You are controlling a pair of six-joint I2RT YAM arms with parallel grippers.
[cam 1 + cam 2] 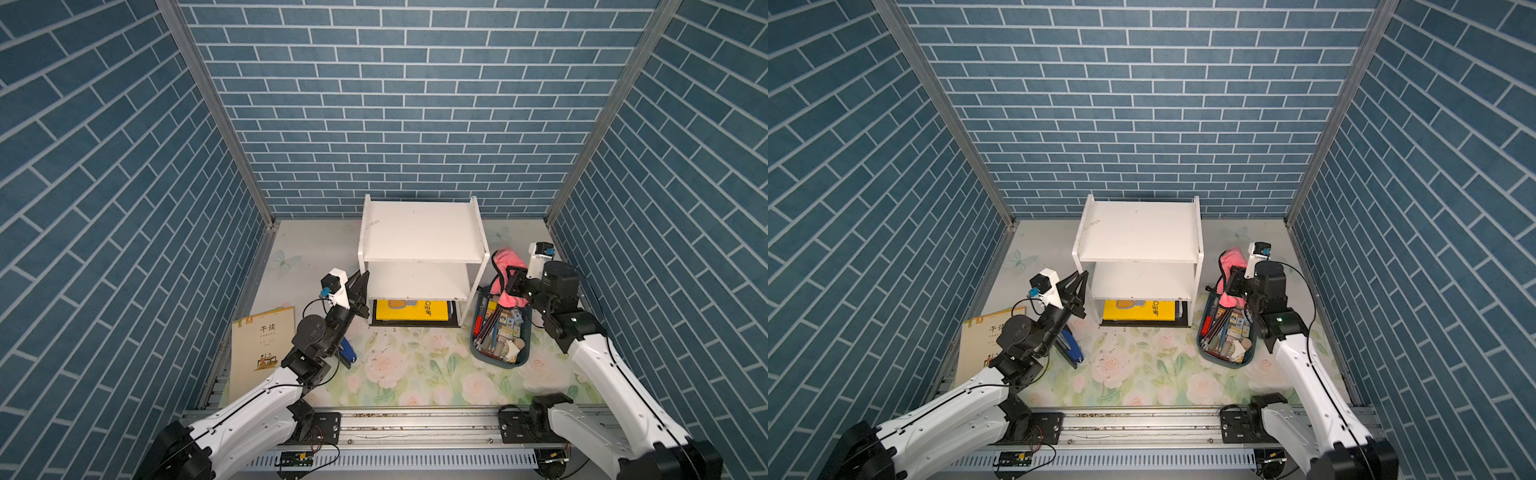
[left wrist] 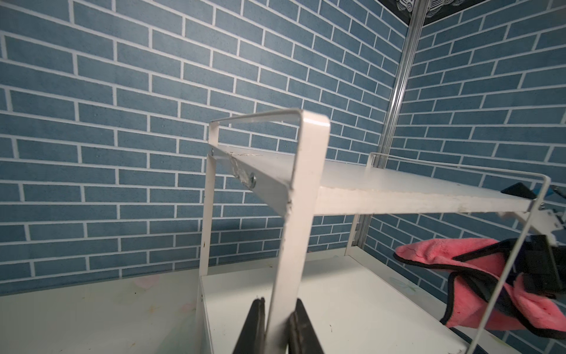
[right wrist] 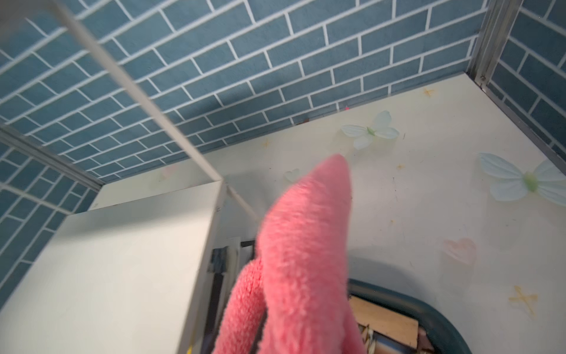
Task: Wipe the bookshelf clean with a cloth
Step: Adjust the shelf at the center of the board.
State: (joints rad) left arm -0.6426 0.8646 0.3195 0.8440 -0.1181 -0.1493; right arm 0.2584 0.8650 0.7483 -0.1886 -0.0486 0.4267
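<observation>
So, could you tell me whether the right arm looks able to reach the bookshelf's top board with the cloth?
Probably yes: the right gripper holds the cloth just beside the bookshelf, whose top board is bare; only its slim side frame stands between.

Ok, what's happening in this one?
The left end effector is clamped on the front-left upright of the bookshelf, apparently steadying it. The right end effector holds the cloth bunched up to the right of the bookshelf, above the far end of the bin. The cloth touches no board yet.
</observation>
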